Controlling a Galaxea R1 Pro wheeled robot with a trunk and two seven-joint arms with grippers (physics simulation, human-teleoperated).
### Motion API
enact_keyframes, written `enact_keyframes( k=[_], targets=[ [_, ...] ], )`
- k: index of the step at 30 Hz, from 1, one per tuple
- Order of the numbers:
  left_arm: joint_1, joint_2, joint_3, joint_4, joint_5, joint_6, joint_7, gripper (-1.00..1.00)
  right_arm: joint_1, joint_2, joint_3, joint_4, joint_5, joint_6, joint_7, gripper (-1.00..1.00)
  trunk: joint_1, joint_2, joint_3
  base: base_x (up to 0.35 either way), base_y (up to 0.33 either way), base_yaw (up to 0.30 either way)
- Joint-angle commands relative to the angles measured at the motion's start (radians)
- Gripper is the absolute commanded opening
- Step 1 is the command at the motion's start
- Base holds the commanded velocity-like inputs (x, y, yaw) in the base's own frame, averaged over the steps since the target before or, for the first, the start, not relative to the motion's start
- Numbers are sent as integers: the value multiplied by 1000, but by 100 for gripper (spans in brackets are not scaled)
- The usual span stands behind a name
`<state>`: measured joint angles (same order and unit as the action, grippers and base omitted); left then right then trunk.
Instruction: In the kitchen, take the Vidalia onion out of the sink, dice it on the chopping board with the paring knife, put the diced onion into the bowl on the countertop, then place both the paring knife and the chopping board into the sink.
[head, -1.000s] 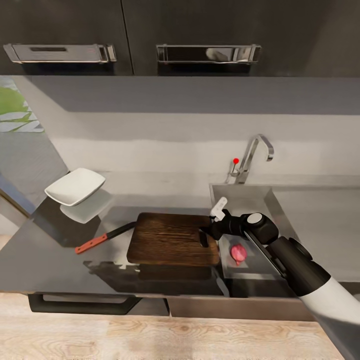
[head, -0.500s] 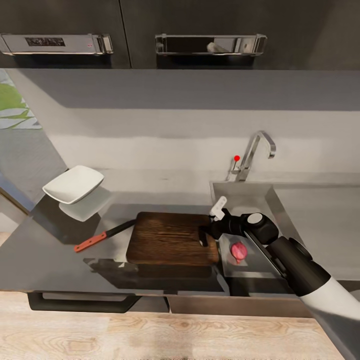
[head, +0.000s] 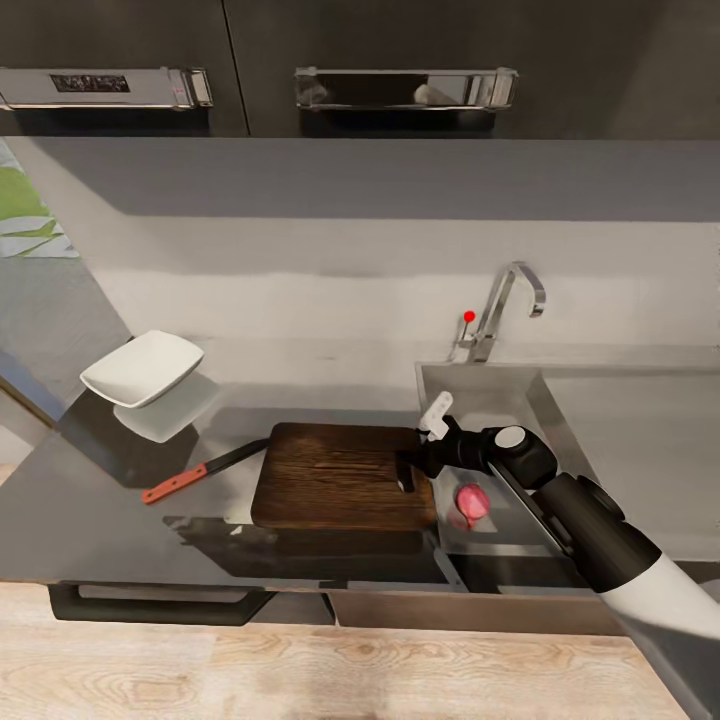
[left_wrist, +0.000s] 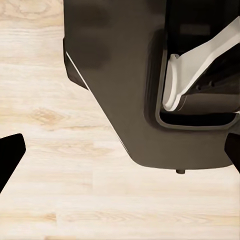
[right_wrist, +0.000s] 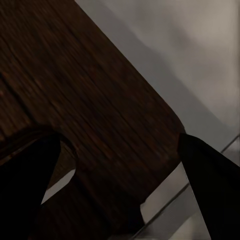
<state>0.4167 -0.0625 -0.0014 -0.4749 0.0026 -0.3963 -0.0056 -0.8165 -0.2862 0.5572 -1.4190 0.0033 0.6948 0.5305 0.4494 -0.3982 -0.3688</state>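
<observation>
The brown chopping board (head: 335, 490) lies on the grey countertop (head: 100, 510), its slotted end reaching the left rim of the sink (head: 480, 383). My right gripper (head: 412, 466) grips that end. In the right wrist view the board (right_wrist: 85, 115) spans the picture between the dark fingertips (right_wrist: 25, 185) of the right gripper (right_wrist: 120, 200). The pinkish Vidalia onion (head: 472, 500) sits in the sink basin just right of the gripper. The paring knife (head: 200, 472) with its red handle lies left of the board. The white bowl (head: 142, 368) stands at the far left. My left gripper (left_wrist: 120, 152) hangs open over wooden floor.
The chrome tap (head: 505, 310) with a red dot rises behind the sink, and the steel drainboard (head: 640, 440) extends to the right. Dark wall cabinets (head: 400, 60) with bar handles hang above. The left wrist view holds the robot's dark base (left_wrist: 125, 90) and light wood floor (left_wrist: 60, 200).
The head view has shifted slightly, sliding the whole scene a little left. My right gripper stays closed on the board's sink-side end. The onion, knife and bowl lie as before.
</observation>
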Motion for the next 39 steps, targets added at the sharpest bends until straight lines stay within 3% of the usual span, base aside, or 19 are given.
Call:
enact_keyframes(
  k=[1, 34, 39],
  targets=[
    [1, 0, 0, -1, 0, -1, -1, 100, -1, -1, 1, -1, 0, 5, 2, -100, 1, -2, -2, 0, -5, 0],
    [1, 1, 0, 10, -1, -3, -1, 100, -1, 1, 3, 8, -2, 5, 2, -100, 1, -2, -48, 0, 0, 0],
    [1, 1, 0, 10, -1, -3, -1, 100, -1, 1, 3, 8, -1, 5, 43, -100, 1, -2, -56, 0, 0, 0]
  ],
)
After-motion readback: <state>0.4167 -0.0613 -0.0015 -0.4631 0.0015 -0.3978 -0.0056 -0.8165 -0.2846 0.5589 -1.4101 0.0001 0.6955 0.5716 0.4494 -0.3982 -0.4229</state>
